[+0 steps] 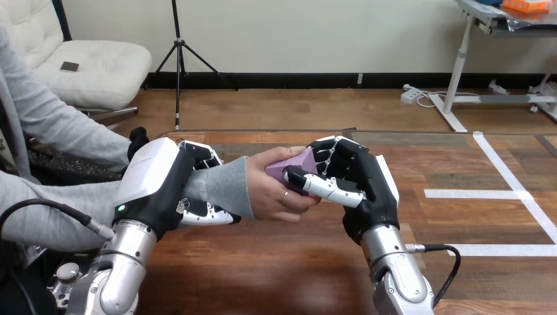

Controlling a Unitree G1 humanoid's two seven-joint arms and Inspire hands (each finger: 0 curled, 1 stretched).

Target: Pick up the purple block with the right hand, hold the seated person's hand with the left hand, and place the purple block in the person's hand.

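The purple block (292, 165) sits between my right hand (358, 180) and the person's hand (276, 190) above the table's middle. My right hand's fingers and thumb are curled round the block, and the person's fingers close on it from the left. My left hand (164, 184) wraps the person's wrist (220, 187) at the grey sleeve, fingers over the top and thumb underneath.
The wooden table (263, 275) stretches in front, with bare surface near me and to the right. White tape lines (486, 193) mark the table at the right. The person's other arm in a grey sleeve (39, 210) rests at the left edge.
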